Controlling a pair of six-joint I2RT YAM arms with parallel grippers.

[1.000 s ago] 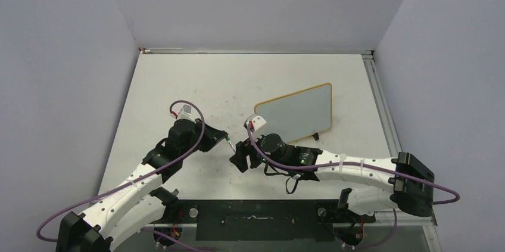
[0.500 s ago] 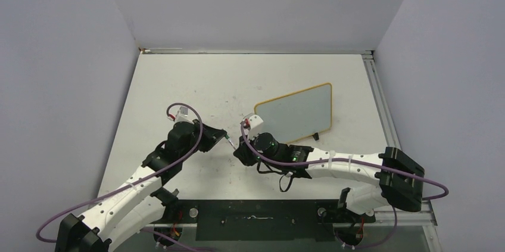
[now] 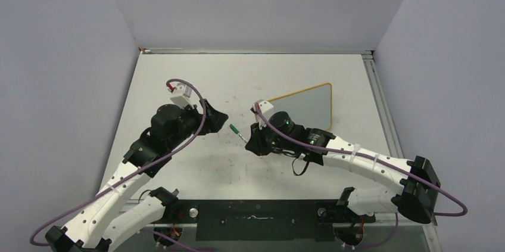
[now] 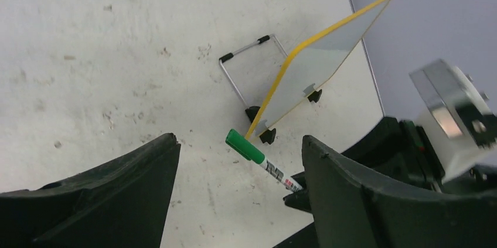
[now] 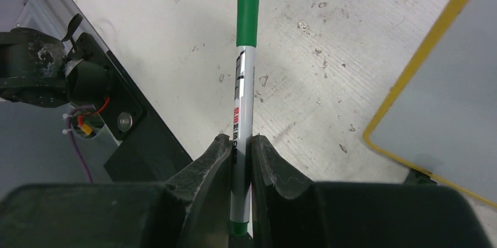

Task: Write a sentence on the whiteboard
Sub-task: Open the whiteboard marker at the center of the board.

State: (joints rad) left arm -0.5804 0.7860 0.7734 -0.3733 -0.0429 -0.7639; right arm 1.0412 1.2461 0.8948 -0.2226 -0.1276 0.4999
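High fixed view looking down, wrist views close, oblique; all share whiteboard (image 3: 309,104)

2 arms meet mid-worktop (image 3: 196,79). Right gripper (image 3: 250,140) is closed on a marker (image 3: 236,130), whose green cap end points up-left toward the left gripper (image 3: 215,120). The left gripper sits just beside the cap, not touching it. Whiteboard (image 3: 306,106) stands propped behind the right wrist, yellow rim showing, its near-left corner hidden by the arm.
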